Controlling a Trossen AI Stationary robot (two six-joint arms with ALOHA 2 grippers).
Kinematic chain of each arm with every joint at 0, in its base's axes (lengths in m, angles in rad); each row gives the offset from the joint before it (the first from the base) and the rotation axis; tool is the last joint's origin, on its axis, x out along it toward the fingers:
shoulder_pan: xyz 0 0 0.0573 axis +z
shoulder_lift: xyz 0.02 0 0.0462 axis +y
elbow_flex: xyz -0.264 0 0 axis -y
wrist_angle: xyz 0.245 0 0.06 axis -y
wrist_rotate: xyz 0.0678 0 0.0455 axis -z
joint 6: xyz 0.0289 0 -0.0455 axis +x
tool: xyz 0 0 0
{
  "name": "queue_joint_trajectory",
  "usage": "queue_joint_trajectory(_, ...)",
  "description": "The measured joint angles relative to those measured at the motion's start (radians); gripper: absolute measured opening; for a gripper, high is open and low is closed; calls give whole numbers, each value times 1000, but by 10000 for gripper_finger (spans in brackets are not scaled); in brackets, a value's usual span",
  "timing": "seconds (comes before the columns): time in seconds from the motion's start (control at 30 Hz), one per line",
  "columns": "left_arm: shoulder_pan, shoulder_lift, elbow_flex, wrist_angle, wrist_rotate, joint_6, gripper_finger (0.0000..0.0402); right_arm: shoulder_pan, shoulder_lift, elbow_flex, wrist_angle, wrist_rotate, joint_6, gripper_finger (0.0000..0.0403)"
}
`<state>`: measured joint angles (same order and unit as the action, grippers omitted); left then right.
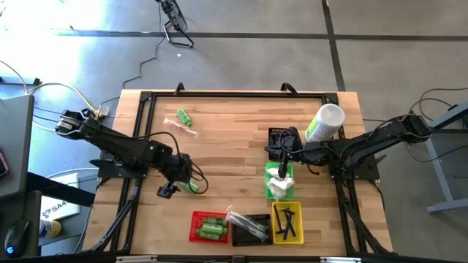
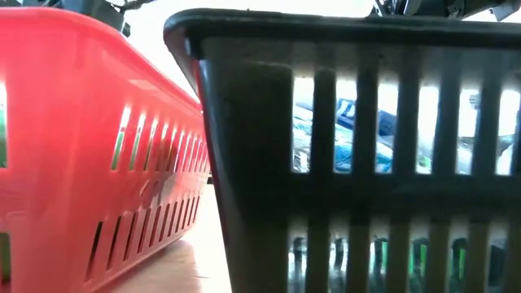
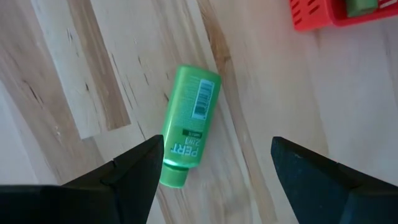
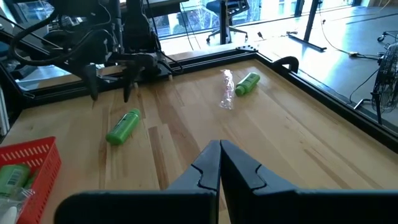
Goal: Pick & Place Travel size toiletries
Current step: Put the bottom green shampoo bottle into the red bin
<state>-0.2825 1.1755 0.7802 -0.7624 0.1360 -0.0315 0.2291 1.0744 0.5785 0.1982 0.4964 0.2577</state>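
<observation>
A small green bottle [image 3: 188,124] lies on its side on the wooden table [image 1: 234,157]. My left gripper [image 3: 217,158] hangs open just above it, pointing steeply down, one finger close to the bottle's cap end and the other off to its side. In the high view this bottle [image 1: 192,186] is near the table's left front, with the left gripper [image 1: 178,187] over it. A second green bottle [image 1: 184,117] and a clear-wrapped item [image 4: 227,92] lie at the far left. My right gripper [image 4: 219,152] is shut and holds nothing, raised over the black basket behind the green one.
Along the near edge stand a red basket [image 1: 208,226] holding green bottles, a black basket [image 1: 248,228] with clear-wrapped items and a yellow basket [image 1: 287,223] with thin black pieces. White packets fill the green basket. A white canister stands at the far right.
</observation>
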Motion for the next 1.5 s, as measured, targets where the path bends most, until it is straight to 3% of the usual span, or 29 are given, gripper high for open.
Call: queue_joint_trajectory(1.5,0,0,-16,5,-64,2,292,0,0,0,-26,-1,-1,2)
